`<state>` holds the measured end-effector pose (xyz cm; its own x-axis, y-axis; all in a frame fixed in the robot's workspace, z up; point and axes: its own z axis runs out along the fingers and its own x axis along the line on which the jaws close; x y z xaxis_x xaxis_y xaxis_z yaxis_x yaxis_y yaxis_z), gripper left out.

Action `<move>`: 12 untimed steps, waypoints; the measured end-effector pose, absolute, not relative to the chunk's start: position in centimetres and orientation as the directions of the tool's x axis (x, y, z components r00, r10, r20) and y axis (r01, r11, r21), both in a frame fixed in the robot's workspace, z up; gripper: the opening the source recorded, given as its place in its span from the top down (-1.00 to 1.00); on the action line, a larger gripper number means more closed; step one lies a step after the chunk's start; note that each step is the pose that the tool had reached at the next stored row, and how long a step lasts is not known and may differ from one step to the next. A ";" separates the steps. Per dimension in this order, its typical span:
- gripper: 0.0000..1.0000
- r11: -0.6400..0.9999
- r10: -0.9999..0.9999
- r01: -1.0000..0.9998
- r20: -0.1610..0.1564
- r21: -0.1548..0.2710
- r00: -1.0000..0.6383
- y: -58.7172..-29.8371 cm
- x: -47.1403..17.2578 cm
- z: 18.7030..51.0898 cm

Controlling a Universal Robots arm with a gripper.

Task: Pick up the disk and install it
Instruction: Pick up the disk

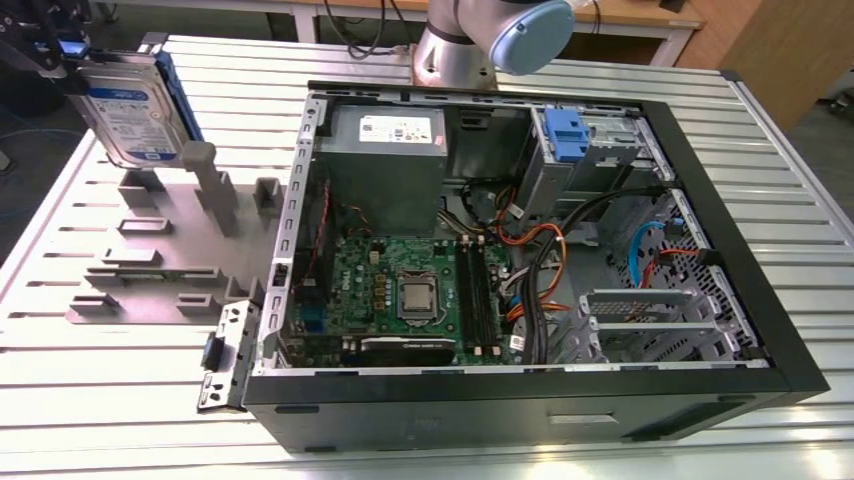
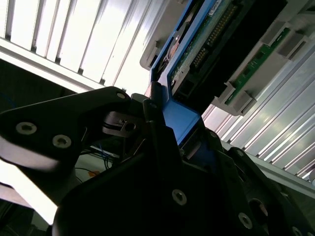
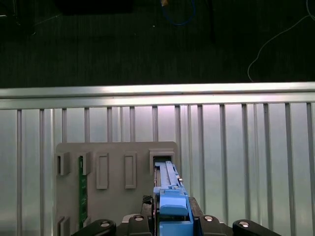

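Arm's gripper [image 2: 179, 130] is clamped tight on the blue rail of the disk [image 1: 127, 108]. Disk is upright at exterior view's left, over grey fixture [image 1: 147, 262], well apart from open PC case [image 1: 534, 405]. Blue/white label faces out, print too small to read. PSU [image 1: 380, 165] sticker likewise.
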<state>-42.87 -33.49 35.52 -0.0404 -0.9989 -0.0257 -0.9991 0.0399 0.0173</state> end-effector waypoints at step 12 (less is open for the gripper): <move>0.26 0.040 -0.999 -0.999 -0.026 0.017 -0.040 -33.5 -42.9 36.0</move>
<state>-42.87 -33.49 36.03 -0.0404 -0.9988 -0.0259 -0.9990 0.0400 0.0174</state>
